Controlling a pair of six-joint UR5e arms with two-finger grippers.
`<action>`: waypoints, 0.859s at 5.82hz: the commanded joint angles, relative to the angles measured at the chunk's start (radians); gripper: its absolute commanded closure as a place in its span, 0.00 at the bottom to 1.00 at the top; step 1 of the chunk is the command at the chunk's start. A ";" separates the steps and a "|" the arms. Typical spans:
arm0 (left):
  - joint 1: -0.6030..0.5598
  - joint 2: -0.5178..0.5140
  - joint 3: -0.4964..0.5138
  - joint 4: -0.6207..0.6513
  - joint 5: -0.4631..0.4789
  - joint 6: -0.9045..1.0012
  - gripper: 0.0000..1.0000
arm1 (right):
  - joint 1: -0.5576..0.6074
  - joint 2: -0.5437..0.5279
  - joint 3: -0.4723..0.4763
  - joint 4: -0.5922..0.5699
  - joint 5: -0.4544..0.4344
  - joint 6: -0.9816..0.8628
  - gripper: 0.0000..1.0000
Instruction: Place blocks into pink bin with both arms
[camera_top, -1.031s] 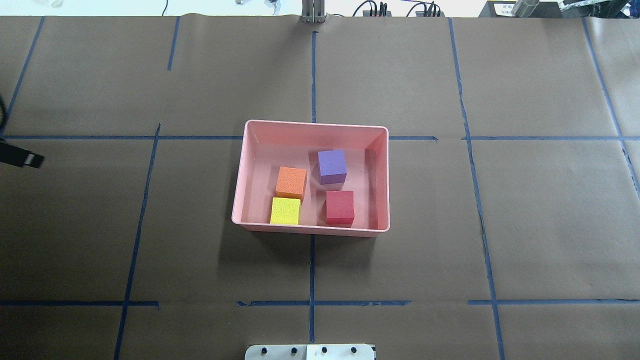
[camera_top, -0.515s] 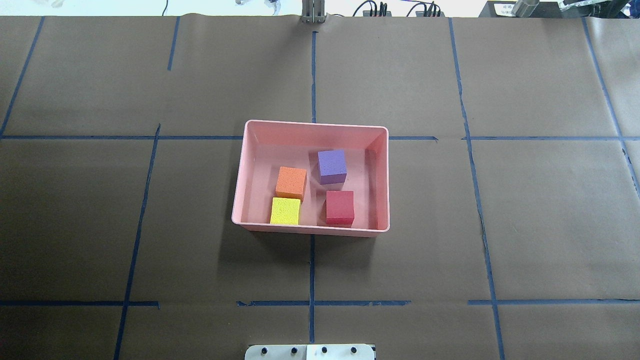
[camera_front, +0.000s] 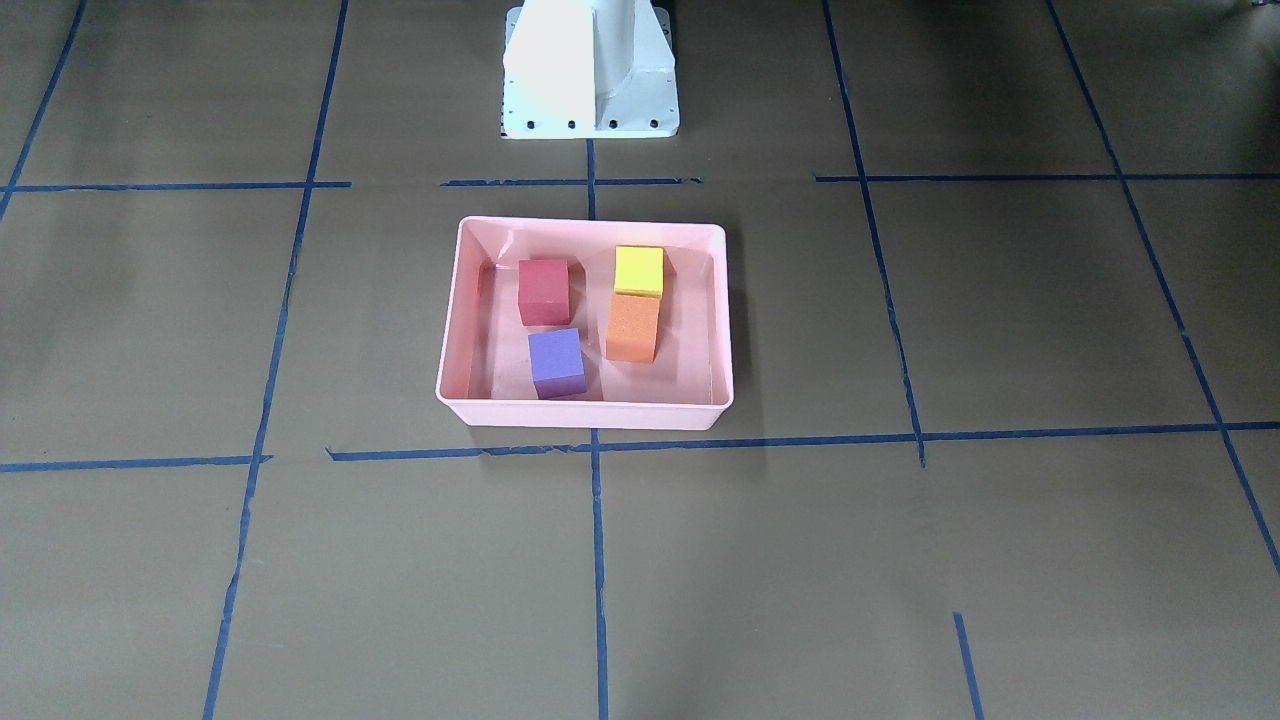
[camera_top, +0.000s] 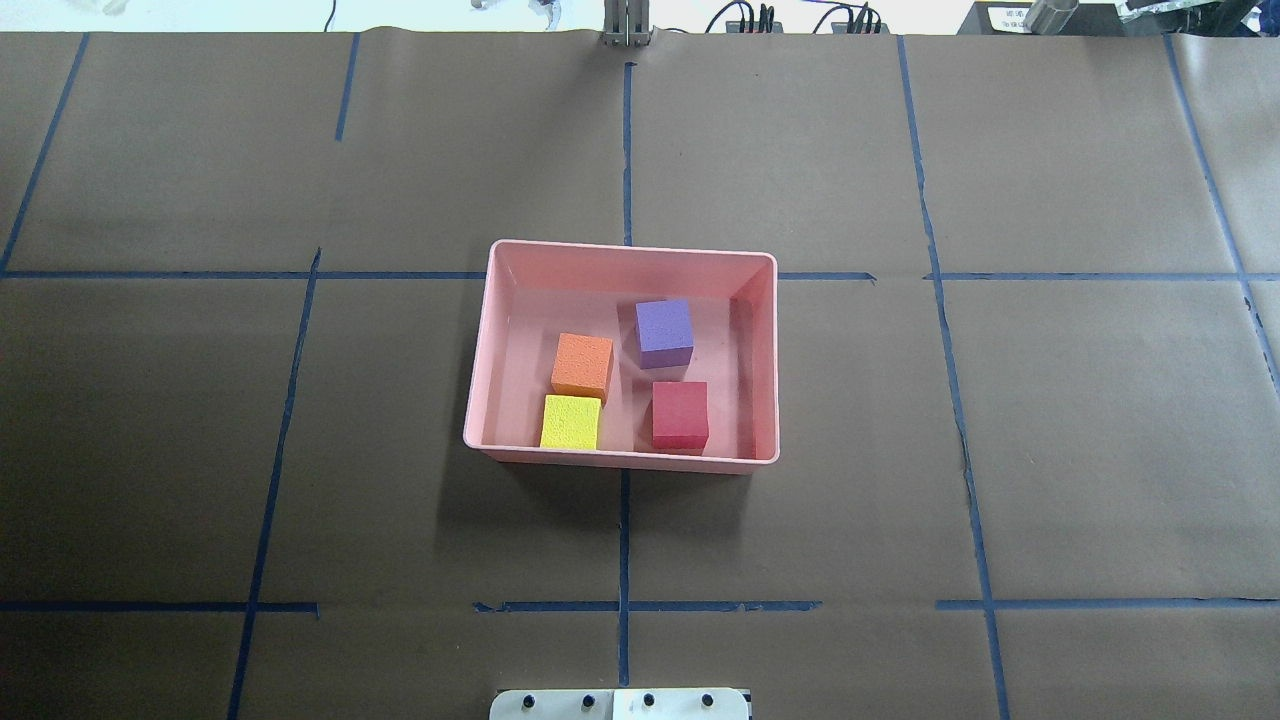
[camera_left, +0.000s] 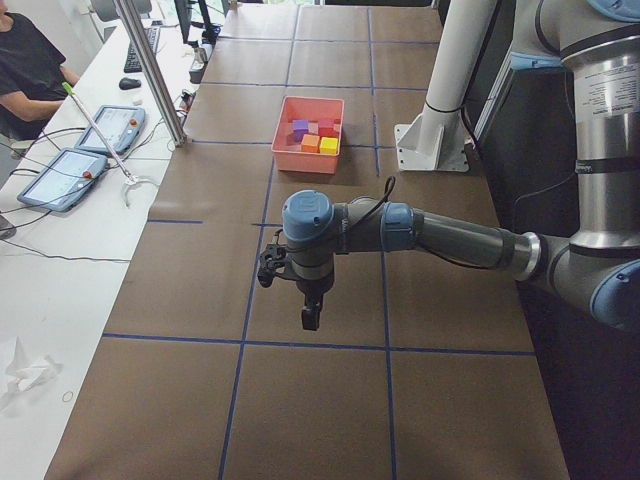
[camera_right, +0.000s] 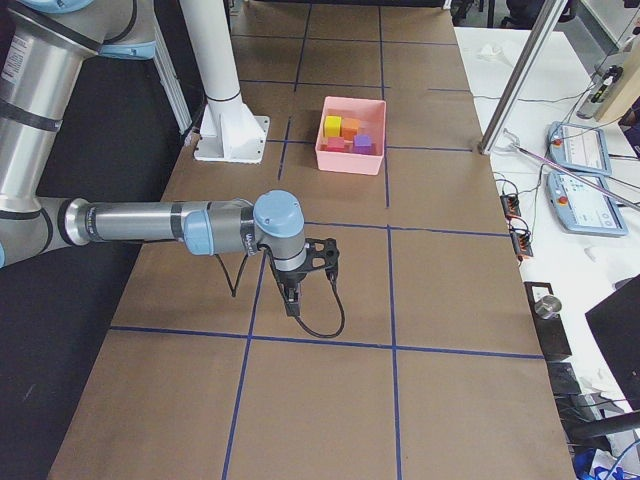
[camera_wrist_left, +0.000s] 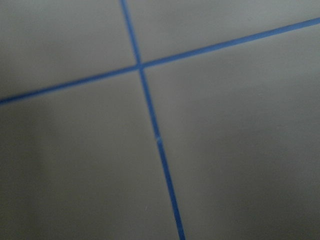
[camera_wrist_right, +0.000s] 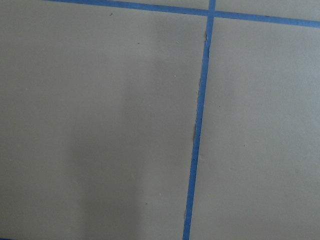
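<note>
The pink bin sits mid-table, also in the front view. Inside it lie the orange block, the purple block, the yellow-green block and the red-pink block, all apart from the arms. My left gripper shows only in the exterior left view, high over bare table far from the bin. My right gripper shows only in the exterior right view, likewise far from the bin. I cannot tell whether either is open or shut. Both wrist views show only brown paper and blue tape.
The white pedestal base stands just behind the bin on the robot's side. Blue tape lines grid the brown table cover. A side bench with tablets and a seated person lies beyond the table's far edge.
A black gripper part at the overhead view's left edge one second ago has left that view. The bin and blocks have not moved.
</note>
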 joint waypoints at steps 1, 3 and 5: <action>-0.006 0.017 0.019 0.013 -0.025 -0.004 0.00 | -0.002 0.023 -0.035 -0.002 0.009 0.000 0.00; -0.003 0.041 0.017 0.001 -0.027 0.001 0.00 | -0.002 0.015 -0.046 -0.004 0.013 0.000 0.00; -0.001 0.034 0.010 -0.002 -0.027 0.002 0.00 | -0.002 0.015 -0.034 -0.017 0.025 0.000 0.00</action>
